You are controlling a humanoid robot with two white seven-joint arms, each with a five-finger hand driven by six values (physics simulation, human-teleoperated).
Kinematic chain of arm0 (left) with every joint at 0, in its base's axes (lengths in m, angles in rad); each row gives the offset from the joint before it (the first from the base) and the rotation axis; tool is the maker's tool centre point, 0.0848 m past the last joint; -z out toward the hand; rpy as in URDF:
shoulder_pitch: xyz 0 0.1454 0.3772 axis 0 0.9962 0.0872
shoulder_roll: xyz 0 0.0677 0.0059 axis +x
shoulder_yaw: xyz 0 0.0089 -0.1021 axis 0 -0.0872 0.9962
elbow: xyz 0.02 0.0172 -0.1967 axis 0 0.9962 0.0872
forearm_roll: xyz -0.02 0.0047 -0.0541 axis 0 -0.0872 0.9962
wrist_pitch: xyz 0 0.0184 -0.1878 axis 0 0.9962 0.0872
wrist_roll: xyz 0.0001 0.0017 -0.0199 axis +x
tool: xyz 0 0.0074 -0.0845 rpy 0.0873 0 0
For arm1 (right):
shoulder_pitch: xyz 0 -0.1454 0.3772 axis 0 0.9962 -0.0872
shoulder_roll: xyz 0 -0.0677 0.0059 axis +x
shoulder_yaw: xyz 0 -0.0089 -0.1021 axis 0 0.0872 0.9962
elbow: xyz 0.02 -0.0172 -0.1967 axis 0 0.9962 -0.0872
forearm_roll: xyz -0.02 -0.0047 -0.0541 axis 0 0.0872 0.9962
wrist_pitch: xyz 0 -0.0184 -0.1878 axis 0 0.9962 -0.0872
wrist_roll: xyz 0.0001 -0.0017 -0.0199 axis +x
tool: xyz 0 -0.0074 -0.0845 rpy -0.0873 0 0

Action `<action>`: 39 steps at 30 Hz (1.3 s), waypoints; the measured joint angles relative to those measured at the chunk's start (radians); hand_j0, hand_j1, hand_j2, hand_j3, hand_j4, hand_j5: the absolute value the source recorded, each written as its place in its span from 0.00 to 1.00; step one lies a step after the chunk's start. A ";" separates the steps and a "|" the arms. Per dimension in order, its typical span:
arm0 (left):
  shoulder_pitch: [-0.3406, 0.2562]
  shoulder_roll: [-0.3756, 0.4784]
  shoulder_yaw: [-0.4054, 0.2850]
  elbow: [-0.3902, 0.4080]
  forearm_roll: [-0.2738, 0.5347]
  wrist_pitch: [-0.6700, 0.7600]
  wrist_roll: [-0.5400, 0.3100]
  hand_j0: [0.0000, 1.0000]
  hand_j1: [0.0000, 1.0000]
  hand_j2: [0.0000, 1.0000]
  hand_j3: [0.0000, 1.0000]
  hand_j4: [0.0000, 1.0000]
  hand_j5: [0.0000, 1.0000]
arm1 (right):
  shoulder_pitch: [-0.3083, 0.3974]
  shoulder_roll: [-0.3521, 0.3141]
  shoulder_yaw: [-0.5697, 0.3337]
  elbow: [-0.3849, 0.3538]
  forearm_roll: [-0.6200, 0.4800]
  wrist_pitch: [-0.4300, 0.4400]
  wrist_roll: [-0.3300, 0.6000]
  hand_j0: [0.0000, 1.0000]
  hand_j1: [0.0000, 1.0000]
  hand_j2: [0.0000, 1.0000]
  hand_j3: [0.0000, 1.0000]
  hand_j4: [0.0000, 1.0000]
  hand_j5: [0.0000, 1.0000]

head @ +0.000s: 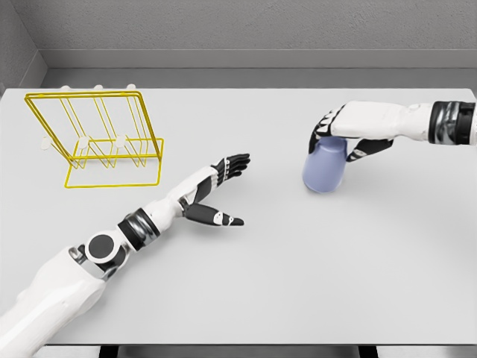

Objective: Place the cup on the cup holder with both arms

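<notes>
A pale blue cup (326,167) is at the table's right, tilted, its upper end wrapped by my right hand (337,136), whose fingers curl around it. Whether the cup touches the table I cannot tell. The yellow wire cup holder (100,142) with white-tipped pegs stands at the far left. My left hand (223,192) hovers over the middle of the table, palm turned toward the cup, fingers spread and thumb stretched forward, holding nothing. A wide gap separates it from the cup.
The white table (298,283) ends at its front edge near the bottom of the picture. Grey walls rise behind its far edge and on the left.
</notes>
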 measured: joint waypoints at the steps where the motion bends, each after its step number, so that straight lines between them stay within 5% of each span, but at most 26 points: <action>1: -0.002 0.000 0.000 0.000 0.000 0.000 0.000 1.00 1.00 1.00 1.00 1.00 1.00 | 0.001 0.005 0.000 -0.002 0.000 0.000 0.000 0.64 0.64 0.64 0.64 0.64 0.64; 33: 0.000 0.001 0.005 -0.002 -0.001 -0.001 -0.002 1.00 1.00 1.00 1.00 1.00 1.00 | 0.005 0.148 0.040 0.001 0.001 0.000 0.004 0.64 0.64 0.64 0.64 0.64 0.64; 38: 0.000 0.001 0.009 -0.002 -0.001 0.000 -0.002 1.00 1.00 1.00 1.00 1.00 1.00 | 0.006 0.159 0.042 0.007 0.000 0.000 0.002 1.00 1.00 1.00 1.00 1.00 1.00; 39: 0.000 0.001 0.011 -0.002 -0.001 0.000 -0.002 1.00 1.00 1.00 1.00 1.00 1.00 | 0.006 0.160 0.042 0.008 0.000 0.000 0.002 1.00 1.00 1.00 1.00 1.00 1.00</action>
